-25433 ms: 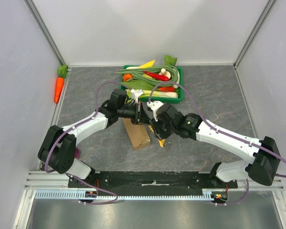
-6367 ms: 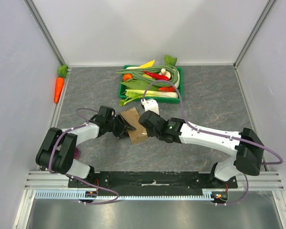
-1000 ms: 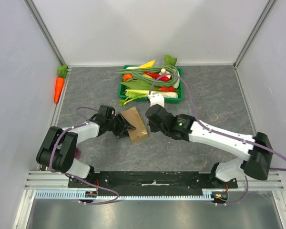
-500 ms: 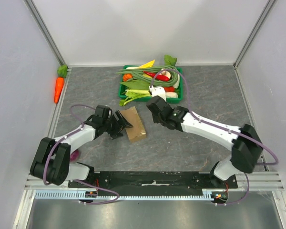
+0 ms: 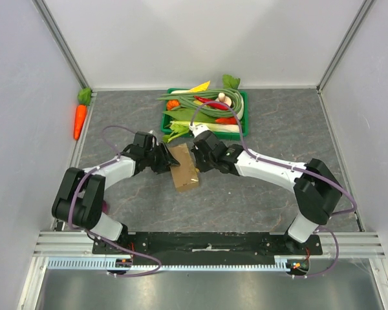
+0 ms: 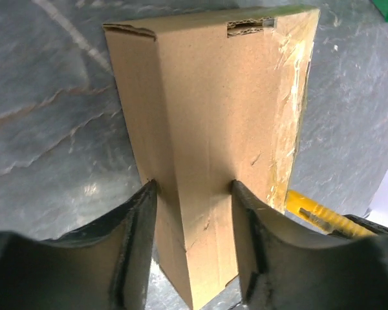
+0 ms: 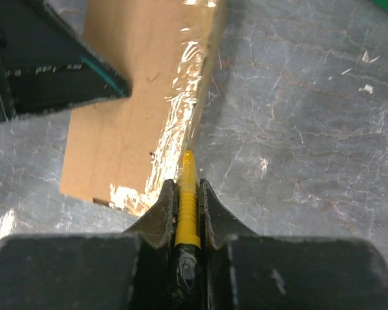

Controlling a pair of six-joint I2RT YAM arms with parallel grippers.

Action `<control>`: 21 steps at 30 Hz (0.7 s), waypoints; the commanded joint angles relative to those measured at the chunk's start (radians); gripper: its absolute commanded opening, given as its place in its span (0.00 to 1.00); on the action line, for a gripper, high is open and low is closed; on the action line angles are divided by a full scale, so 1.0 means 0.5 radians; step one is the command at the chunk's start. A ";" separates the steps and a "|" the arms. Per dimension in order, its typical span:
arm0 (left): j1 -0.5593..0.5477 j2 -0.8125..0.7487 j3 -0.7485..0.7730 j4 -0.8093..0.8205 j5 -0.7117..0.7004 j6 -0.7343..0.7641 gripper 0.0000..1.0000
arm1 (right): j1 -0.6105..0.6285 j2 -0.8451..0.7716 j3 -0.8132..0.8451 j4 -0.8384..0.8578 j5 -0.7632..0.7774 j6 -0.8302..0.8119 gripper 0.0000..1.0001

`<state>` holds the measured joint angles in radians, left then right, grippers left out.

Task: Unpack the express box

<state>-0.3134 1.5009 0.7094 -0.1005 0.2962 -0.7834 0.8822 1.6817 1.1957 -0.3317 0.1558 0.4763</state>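
The express box (image 5: 186,173) is a small brown carton lying on the grey table, with shiny clear tape along its right edge. My left gripper (image 5: 169,159) reaches in from the left. In the left wrist view both its fingers are at the express box (image 6: 233,97), and the left gripper (image 6: 193,188) is still closing on it. My right gripper (image 5: 195,160) is at the carton's right side, shut on a yellow cutter (image 7: 187,194). The cutter's tip touches the taped edge of the box (image 7: 129,110). The cutter (image 6: 313,212) also shows beyond the carton in the left wrist view.
A green tray (image 5: 245,119) heaped with vegetables stands just behind the box and both grippers. An orange carrot (image 5: 80,120) lies by the left wall. White walls close in the left, back and right sides.
The left gripper opened, moved left and down and is now closing on the box. The right gripper swung away toward the tray, then came back against the box's taped right edge.
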 commanded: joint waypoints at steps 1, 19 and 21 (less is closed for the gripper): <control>-0.008 0.207 0.097 0.103 0.254 0.312 0.47 | 0.046 -0.133 -0.078 0.111 -0.305 -0.035 0.00; -0.097 -0.737 -0.173 -0.440 -0.280 0.159 0.72 | -0.055 -0.459 0.059 -0.070 0.505 -0.283 0.00; -0.100 -0.890 -0.295 -0.477 -0.213 0.073 0.62 | -0.092 -0.303 0.173 0.049 0.422 -0.326 0.00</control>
<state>-0.3599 1.1950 0.6472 -0.2653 0.2161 -0.6342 0.8722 1.4155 1.1732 -0.4259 0.3756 0.3878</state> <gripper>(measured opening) 0.707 0.133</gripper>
